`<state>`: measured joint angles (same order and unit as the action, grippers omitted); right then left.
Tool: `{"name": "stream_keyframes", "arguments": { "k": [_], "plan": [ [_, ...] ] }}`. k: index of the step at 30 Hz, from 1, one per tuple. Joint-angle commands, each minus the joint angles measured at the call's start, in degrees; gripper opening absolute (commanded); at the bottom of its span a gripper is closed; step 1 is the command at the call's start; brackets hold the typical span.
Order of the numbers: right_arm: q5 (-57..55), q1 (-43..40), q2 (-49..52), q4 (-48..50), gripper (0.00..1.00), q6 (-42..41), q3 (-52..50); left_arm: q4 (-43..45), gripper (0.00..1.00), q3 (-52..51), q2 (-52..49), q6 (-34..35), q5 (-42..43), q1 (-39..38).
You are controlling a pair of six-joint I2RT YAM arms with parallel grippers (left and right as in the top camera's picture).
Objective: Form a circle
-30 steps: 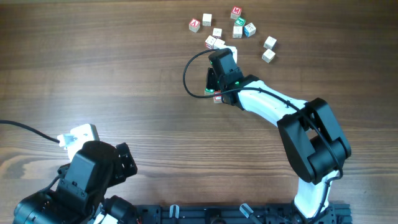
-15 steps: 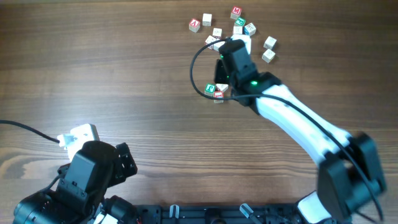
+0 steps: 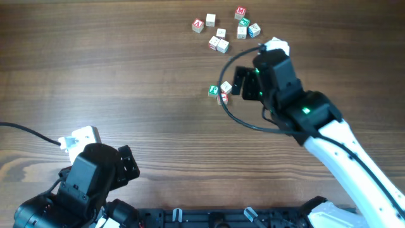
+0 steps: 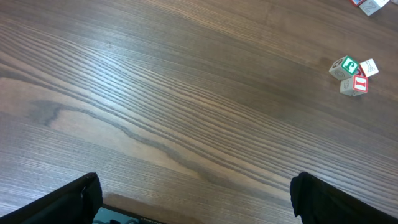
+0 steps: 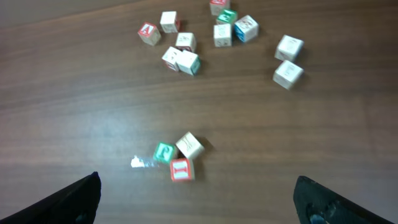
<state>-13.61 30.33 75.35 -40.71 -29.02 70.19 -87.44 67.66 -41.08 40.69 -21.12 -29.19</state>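
Overhead: circle [image 3: 219,94], a touching three-cube clump, mid-worktop [image 3: 114,76], just left of right fingers [image 5: 68,202], spread wide, holding nothing. Loose cubes [image 3: 221,31] scattered beyond, toward frame top, some touching. Left fingers [image 4: 65,202] wide, holding nothing, near-left corner; broad worktop stretch separates them from clump

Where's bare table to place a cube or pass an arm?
Free: wood left of the three-cube clump, down to the left arm; narrow strip between clump and loose scatter. Crowded: the scatter, and right of the clump under the right arm.
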Motion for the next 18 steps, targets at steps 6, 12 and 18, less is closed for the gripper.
{"name": "stream_keyframes", "arguments": {
  "k": [6, 12, 18],
  "plan": [
    [-1.44, -0.02, -7.52, -10.19, 1.00, 0.50, 1.07, -0.07, 1.00, -0.22, -0.11, 0.72, 0.07, 0.07],
    [-4.26, -0.04, -7.43, -20.50, 1.00, -3.85, 1.05, -0.07, 1.00, -0.22, -0.11, 0.72, 0.07, 0.07],
    [-24.30, -0.04, -8.61, -30.36, 1.00, -16.09, 1.05, -0.07, 1.00, -0.22, -0.11, 0.72, 0.07, 0.07]
  ]
}}
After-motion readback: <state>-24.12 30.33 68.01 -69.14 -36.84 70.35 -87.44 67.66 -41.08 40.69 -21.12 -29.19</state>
